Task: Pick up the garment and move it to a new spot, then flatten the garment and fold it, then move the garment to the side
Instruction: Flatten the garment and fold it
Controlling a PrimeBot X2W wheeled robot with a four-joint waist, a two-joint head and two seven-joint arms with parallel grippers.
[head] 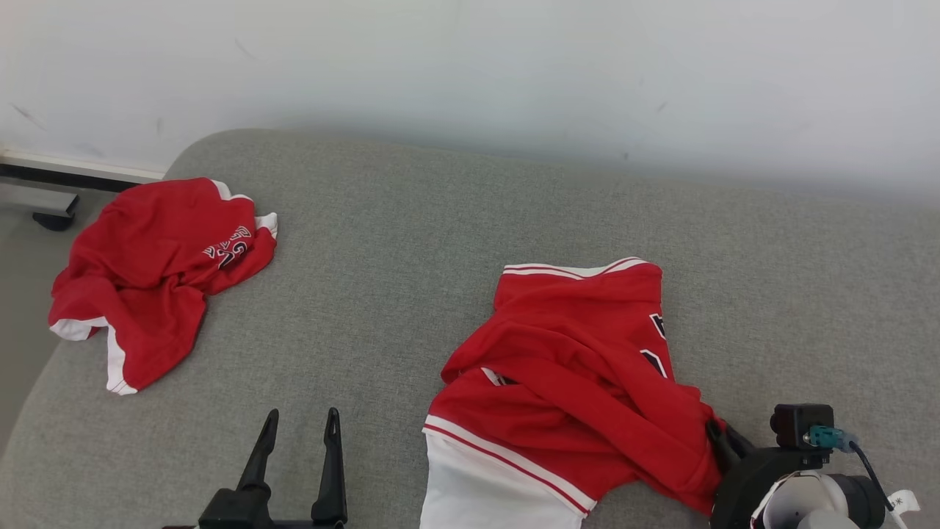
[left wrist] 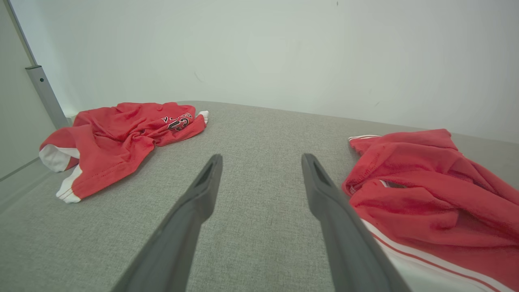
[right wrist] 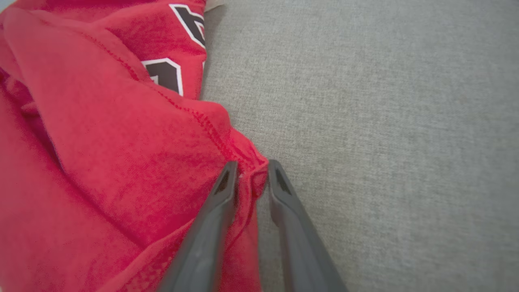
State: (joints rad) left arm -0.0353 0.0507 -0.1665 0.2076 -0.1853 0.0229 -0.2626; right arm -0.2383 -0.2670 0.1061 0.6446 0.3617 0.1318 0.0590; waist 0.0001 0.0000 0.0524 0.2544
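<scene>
Garment (head: pixel 573 367), red with white trim and dark numerals, lies crumpled on the grey worktop (head: pixel 411 242) toward the robot's right in the head view, its white part running out at the near edge of the frame. The right gripper (head: pixel 723 441) sits at its right-hand border, and a second red top (head: pixel 154 279) lies well apart at the far left. In the left wrist view the left gripper (left wrist: pixel 262 162) hovers with fingers wide apart and nothing between them, just beside the pile's left edge. In the right wrist view the right gripper (right wrist: pixel 252 170) has its fingers drawn together on a small pucker of stitched hem. That bite looks shallow, so I judge the cloth could slip free on lifting. Raised from this one corner, it would likely hang bunched and drag, making flattening harder.
</scene>
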